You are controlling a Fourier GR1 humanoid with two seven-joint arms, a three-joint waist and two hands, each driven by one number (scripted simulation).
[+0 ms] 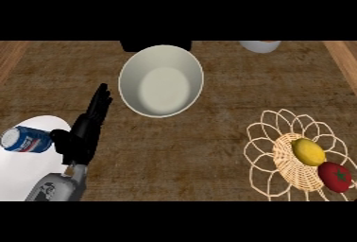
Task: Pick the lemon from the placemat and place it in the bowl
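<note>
A yellow lemon lies on a round woven placemat at the right, touching a red tomato just below it. A large white bowl with nothing inside sits at the top centre. My left hand is at the left, open with straight fingers pointing up toward the bowl's left rim, well apart from the lemon. My right hand does not show in the view.
A blue and white can stands upright on a white plate at the lower left, beside my left forearm. A white object is cut off at the top edge. Brown counter lies between bowl and placemat.
</note>
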